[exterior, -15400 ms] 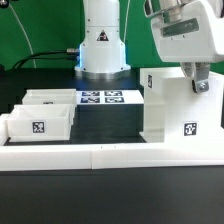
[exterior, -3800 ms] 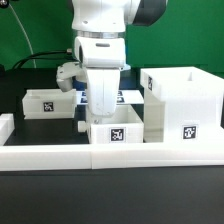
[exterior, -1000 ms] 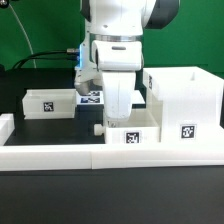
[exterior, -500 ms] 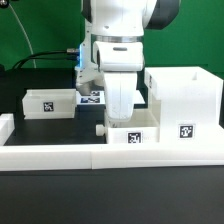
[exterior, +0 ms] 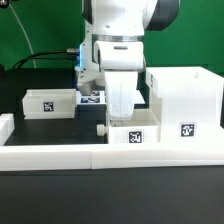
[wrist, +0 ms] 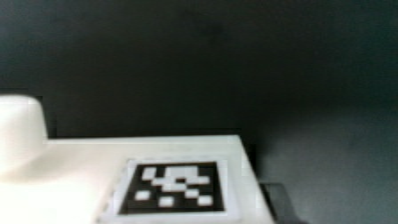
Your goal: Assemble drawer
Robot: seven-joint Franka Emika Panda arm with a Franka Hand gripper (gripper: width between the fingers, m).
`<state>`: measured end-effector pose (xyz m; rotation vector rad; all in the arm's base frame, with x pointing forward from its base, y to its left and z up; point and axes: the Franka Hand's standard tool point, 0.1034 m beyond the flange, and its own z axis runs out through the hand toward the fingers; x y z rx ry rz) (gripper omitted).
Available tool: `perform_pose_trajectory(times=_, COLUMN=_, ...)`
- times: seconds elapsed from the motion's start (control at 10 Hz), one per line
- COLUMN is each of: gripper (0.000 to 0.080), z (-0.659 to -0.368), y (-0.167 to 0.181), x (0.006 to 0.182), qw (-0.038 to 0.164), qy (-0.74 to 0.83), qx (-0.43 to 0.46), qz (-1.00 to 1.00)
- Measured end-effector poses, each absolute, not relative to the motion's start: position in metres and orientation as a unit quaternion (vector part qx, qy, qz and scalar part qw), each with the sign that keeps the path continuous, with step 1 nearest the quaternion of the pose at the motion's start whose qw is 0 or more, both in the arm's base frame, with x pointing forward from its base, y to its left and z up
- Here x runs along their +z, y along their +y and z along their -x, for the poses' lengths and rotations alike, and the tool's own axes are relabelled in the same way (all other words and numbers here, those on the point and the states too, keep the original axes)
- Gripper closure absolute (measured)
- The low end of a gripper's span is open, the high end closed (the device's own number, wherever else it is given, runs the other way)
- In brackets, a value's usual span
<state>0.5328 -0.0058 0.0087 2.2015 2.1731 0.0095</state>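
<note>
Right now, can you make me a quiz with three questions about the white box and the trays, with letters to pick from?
1. In the exterior view, where is the tall box?
A. on the left
B. on the right
C. in the middle

2. How many shallow trays are there?
A. one
B. two
C. four

3. Where is the middle tray?
A. fully inside the box
B. stacked on another tray
C. partly inside the box

Answers:
1. B, the tall box stands at the exterior view's right.
2. B, only the middle tray and the left tray show.
3. C, the middle tray sits partly in the tall box, not all the way in.
</note>
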Motion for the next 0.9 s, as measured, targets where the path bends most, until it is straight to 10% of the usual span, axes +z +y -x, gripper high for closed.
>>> perform_pose_trajectory(times=0.9, gripper=0.0757, z=-0.5347, y=0.0008, x=0.0088, qw=0.027, qy=0.698, qx=0.004, qz=-0.716)
